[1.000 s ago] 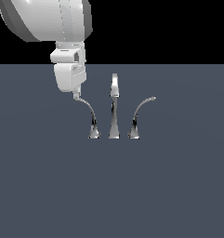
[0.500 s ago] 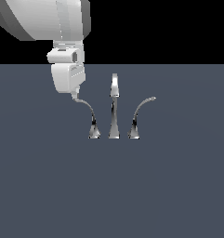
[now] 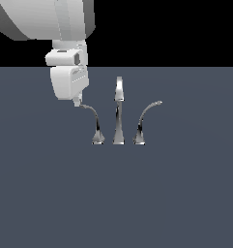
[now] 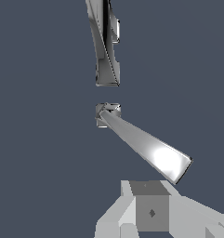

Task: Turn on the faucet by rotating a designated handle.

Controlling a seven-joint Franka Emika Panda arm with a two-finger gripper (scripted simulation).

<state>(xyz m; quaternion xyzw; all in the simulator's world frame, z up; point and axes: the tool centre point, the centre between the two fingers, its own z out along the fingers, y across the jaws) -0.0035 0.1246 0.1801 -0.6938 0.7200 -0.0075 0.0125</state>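
A: Since a second ago the arm has drifted only slightly toward the exterior view's left; the fingers (image 3: 77, 102) sit just at the outer tip of the handle (image 3: 90, 116), and the lever itself looks unturned.

B: Are the fingers spread or pressed together?

A: I cannot tell. The exterior view shows only a small nub under the white hand, and the wrist view shows only the grey body of the hand, not the tips.

B: Start with what's nearest the wrist camera.

A: Closest is the handle's bright flat end (image 4: 167, 162), just beyond the hand. It narrows back to its small base (image 4: 107, 114). Farther off stands the spout (image 4: 104, 44).

B: And in the exterior view?

A: The faucet (image 3: 118, 114) stands on the dark table (image 3: 116, 203). The handle arches out to the exterior view's left from its flared base; the spout (image 3: 119, 109) is in the middle; the other lever (image 3: 147, 116) mirrors it to the right.

B: How will it handle?

A: I judge it stiff, smooth and slippery chrome, pivoting about its base. Contact near the free tip gives the most leverage, so a sideways push there should turn it; a pinch could slip.
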